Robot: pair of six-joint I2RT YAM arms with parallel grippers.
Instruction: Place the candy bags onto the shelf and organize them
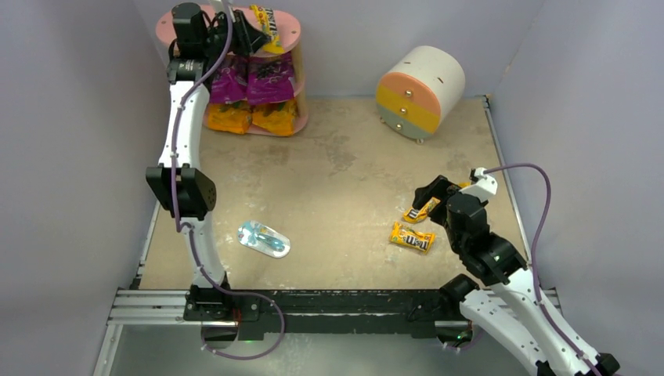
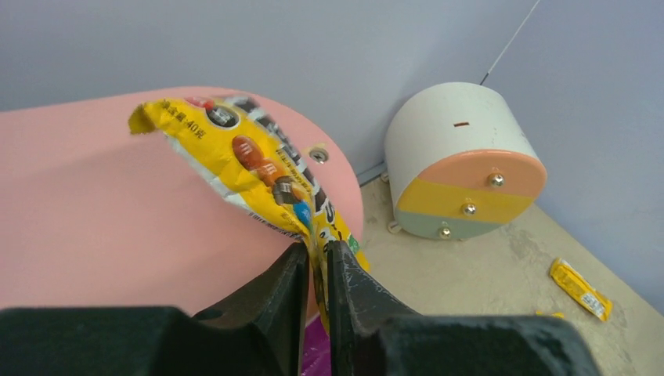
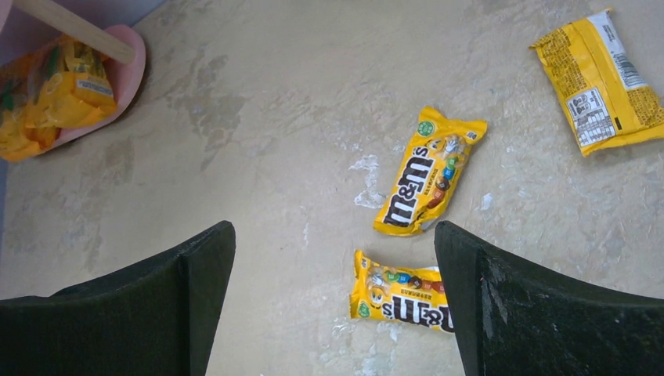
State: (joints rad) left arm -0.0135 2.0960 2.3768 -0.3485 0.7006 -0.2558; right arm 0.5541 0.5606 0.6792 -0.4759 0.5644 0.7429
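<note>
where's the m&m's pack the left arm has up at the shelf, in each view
Top external: M&M's pack upper left, over the top board of the pink shelf.
Left wrist: centre, pinched in the left end effector.
Right wrist: not in it.
Shared landmark: the pink shelf, left in left wrist, top-left corner in right wrist.

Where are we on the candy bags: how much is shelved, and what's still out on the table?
Done: two purple bags sit on the middle tier of the shelf, two orange bags on the bottom. In hand: the left end effector pinches one M&M's pack over the top board. Left: three M&M's packs lie on the table under the open right end effector.
</note>
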